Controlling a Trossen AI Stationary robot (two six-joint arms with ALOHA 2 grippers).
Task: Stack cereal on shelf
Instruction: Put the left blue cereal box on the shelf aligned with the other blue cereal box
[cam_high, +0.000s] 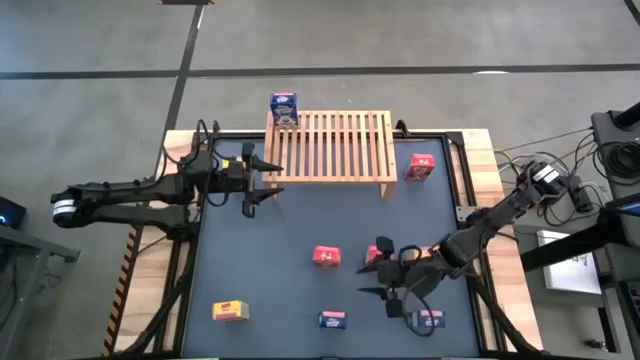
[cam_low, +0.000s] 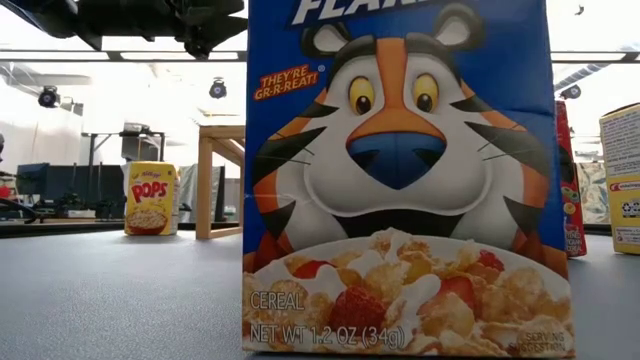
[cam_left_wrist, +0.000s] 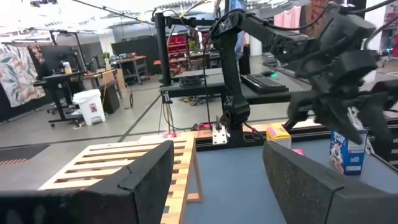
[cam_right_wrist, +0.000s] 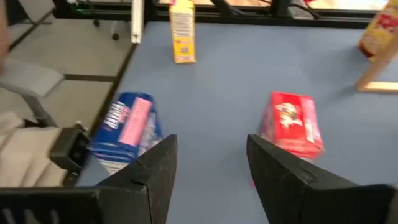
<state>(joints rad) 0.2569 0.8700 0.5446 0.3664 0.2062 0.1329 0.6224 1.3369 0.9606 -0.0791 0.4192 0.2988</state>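
The wooden slatted shelf (cam_high: 330, 145) stands at the table's far middle, with a blue cereal box (cam_high: 284, 108) upright at its far left corner. Two red boxes (cam_high: 326, 256) (cam_high: 421, 167), a yellow box (cam_high: 231, 311) and a blue box (cam_high: 332, 320) stand on the table. My left gripper (cam_high: 270, 178) is open and empty at the shelf's left end (cam_left_wrist: 124, 162). My right gripper (cam_high: 374, 280) is open and empty near the table's right front, beside another red box (cam_high: 377, 254). In its wrist view the gripper (cam_right_wrist: 211, 168) faces a blue box (cam_right_wrist: 127, 130) and a red box (cam_right_wrist: 292, 124).
Another blue box (cam_high: 428, 320) stands under my right arm. A yellow box (cam_low: 150, 198) stands by a shelf leg (cam_low: 205, 180). A blue box (cam_low: 400, 180) fills the low view. Bare table shows left of centre (cam_high: 250, 260). Cables and equipment lie off the table's right edge (cam_high: 590, 190).
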